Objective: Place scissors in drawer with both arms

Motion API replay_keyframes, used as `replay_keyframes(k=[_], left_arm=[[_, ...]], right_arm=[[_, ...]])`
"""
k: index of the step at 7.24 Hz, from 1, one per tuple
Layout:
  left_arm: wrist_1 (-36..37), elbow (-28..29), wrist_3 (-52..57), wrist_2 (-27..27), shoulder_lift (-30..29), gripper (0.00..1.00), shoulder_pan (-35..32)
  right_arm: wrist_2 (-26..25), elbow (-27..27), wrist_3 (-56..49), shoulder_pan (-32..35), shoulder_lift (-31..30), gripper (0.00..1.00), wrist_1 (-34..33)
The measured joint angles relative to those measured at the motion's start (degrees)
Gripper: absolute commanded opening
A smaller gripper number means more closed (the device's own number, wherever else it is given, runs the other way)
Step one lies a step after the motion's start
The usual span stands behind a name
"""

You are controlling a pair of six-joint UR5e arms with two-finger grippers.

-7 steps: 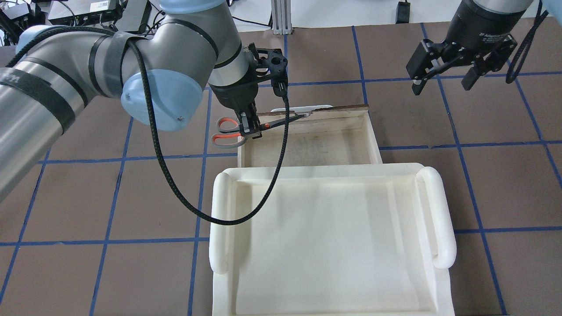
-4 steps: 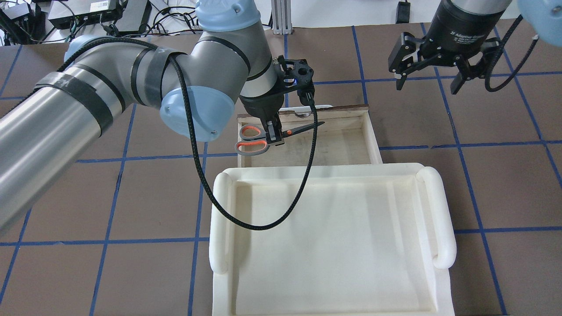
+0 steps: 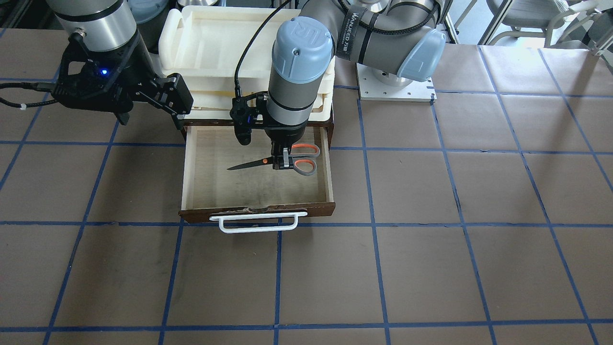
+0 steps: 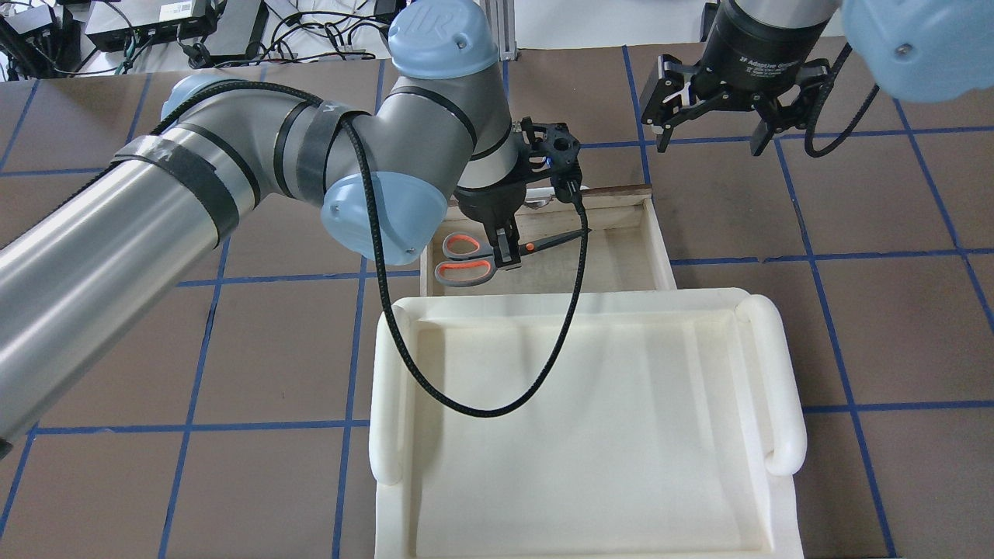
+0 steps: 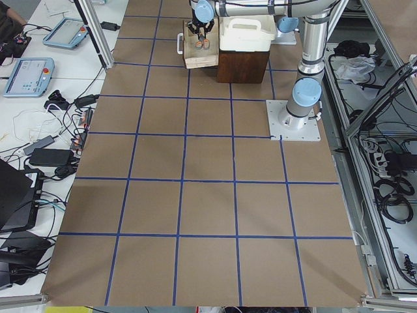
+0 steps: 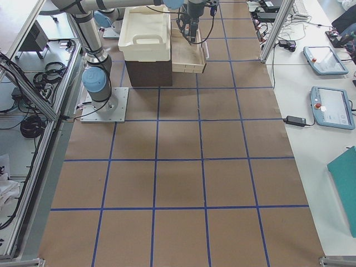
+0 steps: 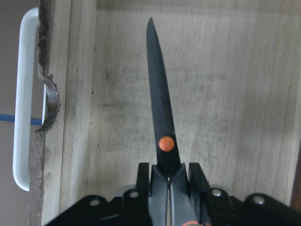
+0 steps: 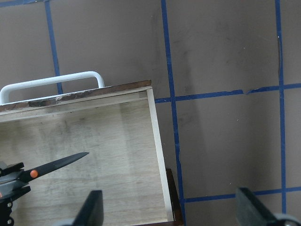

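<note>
My left gripper [image 4: 509,252] is shut on the scissors [image 4: 458,273] near the orange pivot dot. It holds them level over the left part of the open drawer [image 4: 657,241], blades pointing right. The front-facing view shows the scissors [image 3: 306,166] above the pale drawer floor [image 3: 215,187]. In the left wrist view the dark blade [image 7: 160,108] points up the middle, over the drawer floor. My right gripper [image 4: 710,145] is open and empty above the table, beyond the drawer's far right corner. The right wrist view shows the blade tip [image 8: 61,163] inside the drawer [image 8: 155,136].
A cream foam tray [image 4: 765,373] sits on the cabinet behind the drawer. The white bar handle [image 3: 258,221] juts from the drawer front. A black cable [image 4: 466,407] loops from my left wrist over the tray. Brown table with blue tape lines surrounds it.
My left arm has carried the scissors to the right, from over the drawer's left edge to inside its outline. My right gripper has moved left toward the drawer and stayed open.
</note>
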Motion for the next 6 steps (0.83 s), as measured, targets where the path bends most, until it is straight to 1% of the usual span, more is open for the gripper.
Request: replay_keyframes(k=[2,3,6], left_arm=[[0.74,-0.61,-0.01,0.03,-1.24,0.00,-0.13],[0.85,-0.78,0.05,-0.03,-1.48,0.00,-0.17],[0.96,-1.07,0.14,0.07,-2.24,0.00,-0.96]], right_arm=[[0.01,0.20,-6.37,0.06,0.09,1.00,-0.31],[0.07,0.26,-7.79,0.05,0.14,1.00,-0.43],[0.20,0.31,-8.31,0.06,0.14,1.00,-0.52]])
